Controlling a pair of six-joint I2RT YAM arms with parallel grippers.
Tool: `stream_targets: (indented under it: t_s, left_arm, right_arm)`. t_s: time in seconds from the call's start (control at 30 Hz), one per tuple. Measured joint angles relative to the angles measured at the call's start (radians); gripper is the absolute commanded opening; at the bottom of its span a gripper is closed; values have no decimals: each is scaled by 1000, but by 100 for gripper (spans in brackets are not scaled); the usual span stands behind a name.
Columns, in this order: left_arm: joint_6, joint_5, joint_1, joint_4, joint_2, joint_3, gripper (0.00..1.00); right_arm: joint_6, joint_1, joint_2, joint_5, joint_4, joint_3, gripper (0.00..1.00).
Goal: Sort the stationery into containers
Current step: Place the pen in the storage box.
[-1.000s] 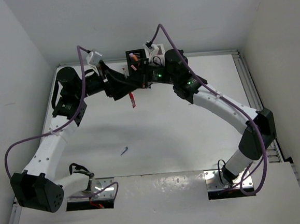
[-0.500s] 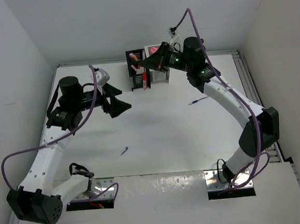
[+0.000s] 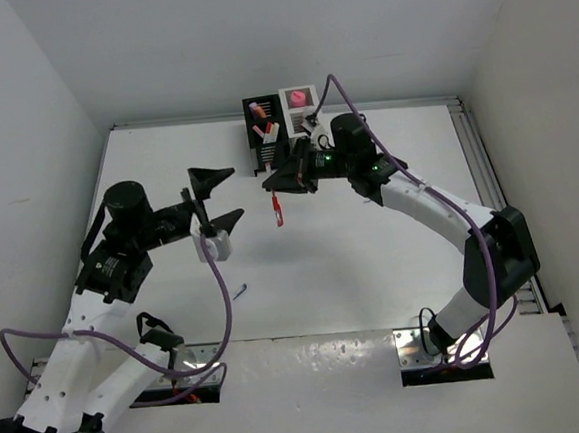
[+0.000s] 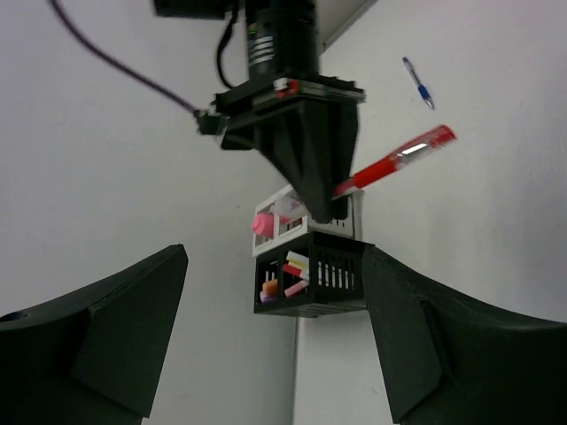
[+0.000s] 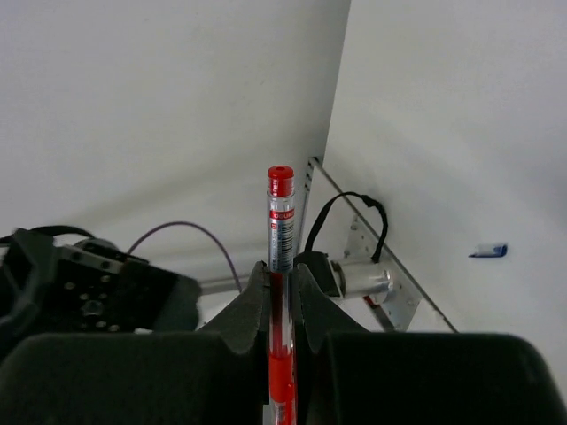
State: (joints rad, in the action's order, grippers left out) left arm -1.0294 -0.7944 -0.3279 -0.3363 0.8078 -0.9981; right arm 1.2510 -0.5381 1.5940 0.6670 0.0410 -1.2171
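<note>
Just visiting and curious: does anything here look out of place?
A small blue pen lies loose on the table, well away from the two pen holders. The right claw holds a red pen in the air, apparently on purpose.

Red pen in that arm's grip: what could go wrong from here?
The right tool pinches the red pen around its middle, so it may swivel or slip. The black holder already has pieces inside, so the pen might catch on them. The open left tool hangs close by; the arms could bump.
</note>
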Motion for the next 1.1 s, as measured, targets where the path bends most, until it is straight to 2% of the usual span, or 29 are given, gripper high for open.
stream_targets:
  t_s: [0.2,0.33,0.6,0.7,0.83,0.87,0.93,0.97,1.07,1.1]
  left_arm:
    - [-328,21,-108,-64,-1,101,86]
    - [-524,43,-167,-130,15,107,86]
    - [-711,68,-267,-128,37,107,83]
    - [-764,82,-296,-129,47,111,76]
    - [-805,105,-333,-126,53,120,52]
    - [-812,113,-344,-125,55,120,44]
    - [-822,130,-364,-122,59,120,35]
    - [-824,137,-372,-120,61,120,26]
    - [-819,153,-387,-112,63,121,12]
    - [-814,164,-394,-111,63,123,2]
  right_arm:
    - [39,-4,-1,45,27,3,0]
    - [54,-18,-1,68,33,3,0]
    - [65,-47,2,77,32,3,0]
    - [67,-50,10,74,25,-3,0]
    - [66,-54,14,67,6,-5,0]
    - [66,-55,14,66,2,-5,0]
    - [66,-55,14,66,-4,-6,0]
    - [66,-56,14,66,-6,-8,0]
    - [68,-57,14,65,-13,-11,1]
    - [66,-57,14,66,-13,-11,15]
